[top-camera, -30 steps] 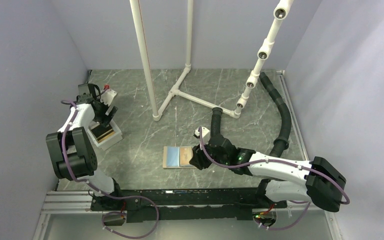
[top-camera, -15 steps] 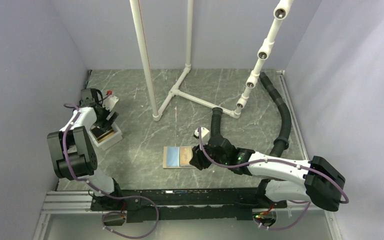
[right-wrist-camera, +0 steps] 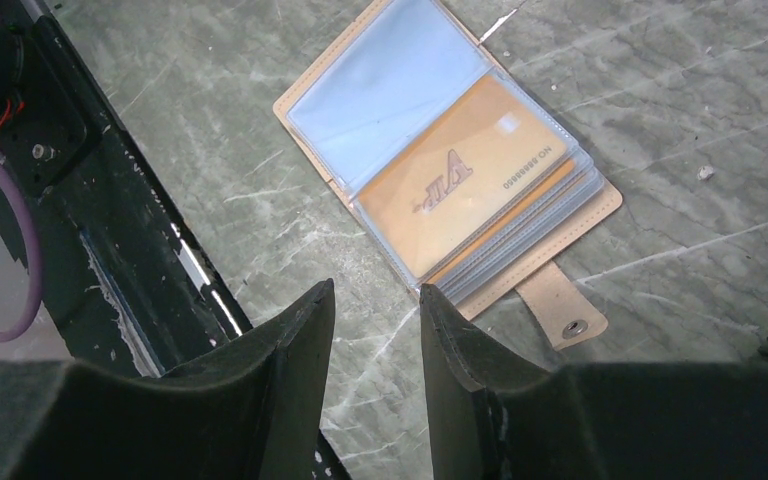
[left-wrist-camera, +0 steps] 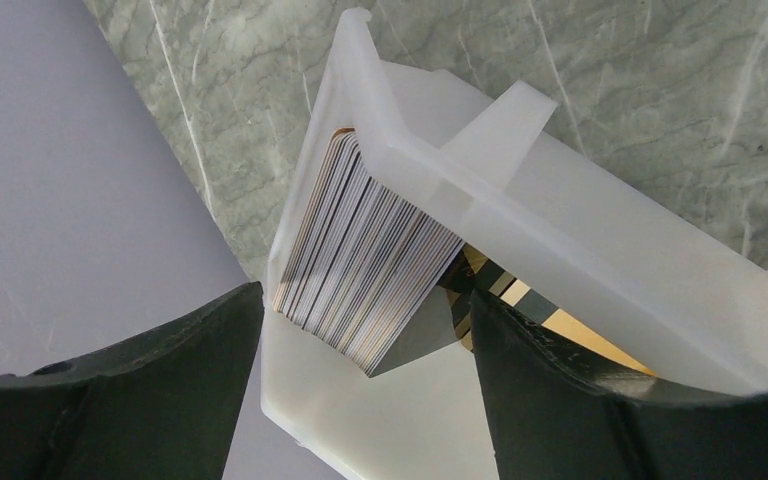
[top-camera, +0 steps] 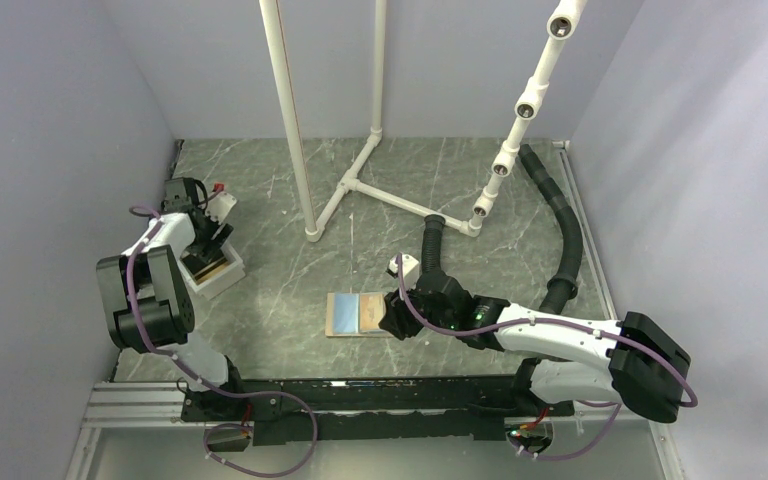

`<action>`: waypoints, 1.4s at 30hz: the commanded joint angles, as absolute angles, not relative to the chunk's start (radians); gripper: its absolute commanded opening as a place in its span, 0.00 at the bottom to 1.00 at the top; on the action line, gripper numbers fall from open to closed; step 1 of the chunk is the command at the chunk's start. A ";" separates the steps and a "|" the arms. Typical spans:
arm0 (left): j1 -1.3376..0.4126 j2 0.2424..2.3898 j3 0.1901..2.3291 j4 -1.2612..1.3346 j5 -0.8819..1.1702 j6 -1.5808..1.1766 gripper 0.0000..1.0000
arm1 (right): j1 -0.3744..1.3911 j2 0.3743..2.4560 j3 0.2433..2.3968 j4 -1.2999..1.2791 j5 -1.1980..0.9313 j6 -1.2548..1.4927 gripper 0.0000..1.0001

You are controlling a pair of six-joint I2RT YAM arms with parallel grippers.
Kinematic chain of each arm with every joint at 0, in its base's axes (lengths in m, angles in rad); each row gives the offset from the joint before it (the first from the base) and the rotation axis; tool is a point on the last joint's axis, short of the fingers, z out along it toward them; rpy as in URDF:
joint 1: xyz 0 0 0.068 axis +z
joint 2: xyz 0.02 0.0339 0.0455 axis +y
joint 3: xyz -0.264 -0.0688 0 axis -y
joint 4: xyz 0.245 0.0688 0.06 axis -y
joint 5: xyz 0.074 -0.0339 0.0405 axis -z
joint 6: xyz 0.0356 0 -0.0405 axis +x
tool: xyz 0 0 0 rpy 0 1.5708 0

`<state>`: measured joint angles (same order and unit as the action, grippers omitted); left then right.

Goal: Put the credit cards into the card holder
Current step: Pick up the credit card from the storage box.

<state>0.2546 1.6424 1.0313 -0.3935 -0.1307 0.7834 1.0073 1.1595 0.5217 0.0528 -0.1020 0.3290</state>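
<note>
The credit cards [left-wrist-camera: 370, 265] stand on edge as a thick stack in a white plastic tray [left-wrist-camera: 560, 250], with a gold-and-black card [left-wrist-camera: 570, 330] lying flat behind them. My left gripper [left-wrist-camera: 365, 300] is open, one jaw on each side of the stack, gripping nothing. In the top view it [top-camera: 203, 238] is over the tray [top-camera: 222, 277] at the far left. The card holder [right-wrist-camera: 440, 170] lies open on the table with a gold card in its right pocket, a bluish empty pocket to the left, and its tab [right-wrist-camera: 560, 305] out. My right gripper [right-wrist-camera: 375, 295] is part open and empty at the holder's right edge.
A white pipe frame [top-camera: 360, 180] stands at the back, with a jointed white pole [top-camera: 525, 100] to its right. A black corrugated hose [top-camera: 565, 240] curves along the right. A black rail [top-camera: 360, 395] runs along the near edge. The left wall is close to the tray.
My left gripper has shifted a little toward the near side and lower over the tray. The right arm and the card holder have not moved.
</note>
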 commanded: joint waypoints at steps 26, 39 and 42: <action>0.263 1.564 1.042 -0.340 -0.149 0.828 0.42 | 1.006 1.143 0.540 0.074 -0.083 0.313 0.40; 0.264 1.576 1.043 -0.387 -0.110 0.793 0.71 | 1.006 1.135 0.534 0.076 -0.084 0.314 0.40; 0.265 1.562 1.031 -0.386 -0.088 0.783 0.79 | 1.006 1.134 0.534 0.077 -0.086 0.314 0.40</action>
